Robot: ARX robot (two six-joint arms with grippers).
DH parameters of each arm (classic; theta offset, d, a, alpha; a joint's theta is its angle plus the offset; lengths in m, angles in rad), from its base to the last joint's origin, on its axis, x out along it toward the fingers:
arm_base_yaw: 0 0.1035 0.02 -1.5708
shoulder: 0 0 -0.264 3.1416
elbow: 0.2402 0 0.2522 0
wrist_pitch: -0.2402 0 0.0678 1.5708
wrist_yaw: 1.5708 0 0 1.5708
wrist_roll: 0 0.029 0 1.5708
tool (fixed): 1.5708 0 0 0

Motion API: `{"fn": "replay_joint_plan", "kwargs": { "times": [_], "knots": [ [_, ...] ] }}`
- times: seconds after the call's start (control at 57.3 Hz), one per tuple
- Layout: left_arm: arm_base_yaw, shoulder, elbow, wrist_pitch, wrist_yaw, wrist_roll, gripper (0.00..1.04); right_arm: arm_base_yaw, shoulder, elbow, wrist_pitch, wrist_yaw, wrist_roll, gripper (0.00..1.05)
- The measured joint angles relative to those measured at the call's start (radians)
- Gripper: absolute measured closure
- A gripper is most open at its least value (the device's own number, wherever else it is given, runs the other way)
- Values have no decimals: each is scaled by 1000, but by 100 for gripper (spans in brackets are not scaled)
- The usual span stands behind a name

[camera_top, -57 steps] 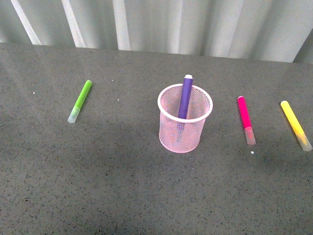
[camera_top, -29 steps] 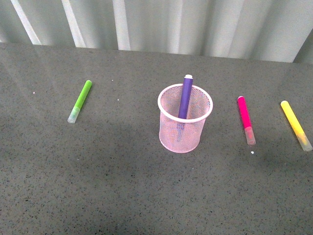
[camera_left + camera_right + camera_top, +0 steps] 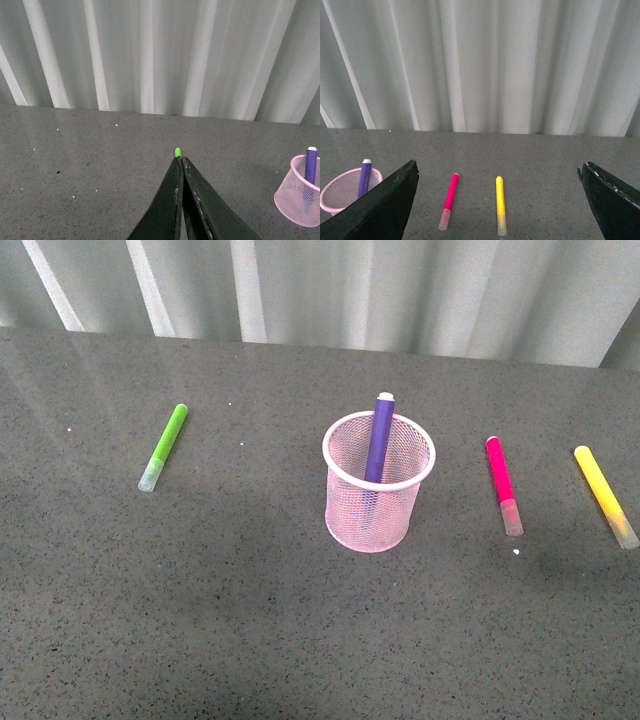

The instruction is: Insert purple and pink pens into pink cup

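1. Left wrist view first: the left gripper point(image 3: 180, 161) has its jaws pressed tight together, pinching nothing, and the tip of the lime-green marker point(image 3: 177, 152) peeks out just past them.
2. Over to the right gripper point(image 3: 498, 166): jaws spread wide and empty above the worktop point(image 3: 545, 160).
3. The pink pen point(image 3: 448, 198) lies flat beside the yellow marker point(image 3: 500, 202), pale cap toward the robot.
4. Front camera shows the pink cup point(image 3: 345, 512) upright mid-worktop, left of and apart from the pink pen.
5. The purple pen point(image 3: 379, 435) stands inside the cup, leaning on its far rim and poking above it.
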Motion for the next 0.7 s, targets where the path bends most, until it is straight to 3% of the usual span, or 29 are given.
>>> {"fn": "replay_joint_plan", "kwargs": {
  "times": [0.367,0.436,0.489,0.524,0.593,0.698],
  "knots": [
    [0,-1,0,0,0,0,38,-10,16,9,-23,-13,14,7],
    [0,-1,0,0,0,0,23,-83,128,51,26,-87,50,7],
    [0,-2,0,0,0,0,13,-171,265,117,153,-135,82,7],
    [0,-1,0,0,0,1,5,-235,395,185,280,-116,100,7],
    [0,-1,0,0,-1,2,8,-302,645,317,456,-63,130,7],
    [0,-1,0,0,-1,2,7,-309,1099,571,446,-31,171,7]
  ]
}}
